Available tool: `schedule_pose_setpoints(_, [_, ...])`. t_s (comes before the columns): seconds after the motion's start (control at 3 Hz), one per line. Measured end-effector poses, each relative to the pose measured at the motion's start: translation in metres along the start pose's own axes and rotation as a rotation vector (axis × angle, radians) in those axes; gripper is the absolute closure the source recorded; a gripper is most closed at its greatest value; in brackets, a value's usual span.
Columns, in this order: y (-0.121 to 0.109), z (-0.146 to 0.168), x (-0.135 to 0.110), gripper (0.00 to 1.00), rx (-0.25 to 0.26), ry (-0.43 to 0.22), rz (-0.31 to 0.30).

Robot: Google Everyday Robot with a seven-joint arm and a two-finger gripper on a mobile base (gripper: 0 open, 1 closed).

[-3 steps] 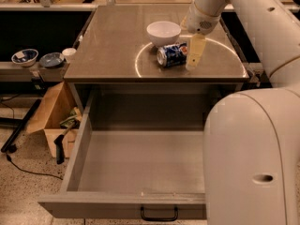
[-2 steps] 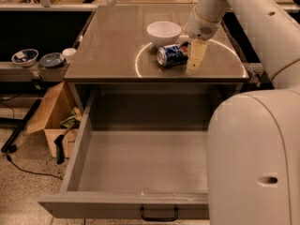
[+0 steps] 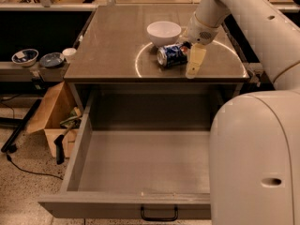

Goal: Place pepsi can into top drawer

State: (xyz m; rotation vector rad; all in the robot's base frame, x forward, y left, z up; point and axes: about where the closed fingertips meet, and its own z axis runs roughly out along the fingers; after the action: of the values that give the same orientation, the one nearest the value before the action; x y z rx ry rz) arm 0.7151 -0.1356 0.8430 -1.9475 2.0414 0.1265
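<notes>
The pepsi can [image 3: 171,55] is blue with a silver end. It lies on its side on the grey counter top [image 3: 112,46], in front of a white bowl [image 3: 163,33]. My gripper [image 3: 192,62] hangs from the white arm at the can's right end, close against it and just above the counter. The top drawer [image 3: 140,161] is pulled fully out below the counter. Its plain grey inside holds nothing, and its black handle [image 3: 159,214] is on the front panel.
The robot's white body [image 3: 255,158] fills the lower right and covers the drawer's right side. An open cardboard box [image 3: 51,118] stands on the floor at the left. Two bowls [image 3: 26,56] and a cup [image 3: 69,54] sit on a low shelf at the left.
My gripper has dropped a little lower next to the can's right end. The can, the bowl and the drawer have not moved.
</notes>
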Motion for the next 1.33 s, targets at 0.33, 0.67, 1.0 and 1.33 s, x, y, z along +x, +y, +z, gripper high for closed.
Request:
schedule_pose_setpoints(0.33, [-0.0121,-0.0052,-0.0086,0.00,0.044,-0.002,-0.011])
schedule_pose_setpoints(0.67, [-0.0121,-0.0052,-0.0086,0.03,0.044,-0.002,-0.011])
schedule_pose_setpoints(1.0, [-0.0121,-0.0052,-0.0086,0.26,0.044,-0.002,-0.011])
schedule_pose_setpoints(1.33, [-0.0121,-0.0052,-0.0086,0.49,0.044,-0.002,-0.011])
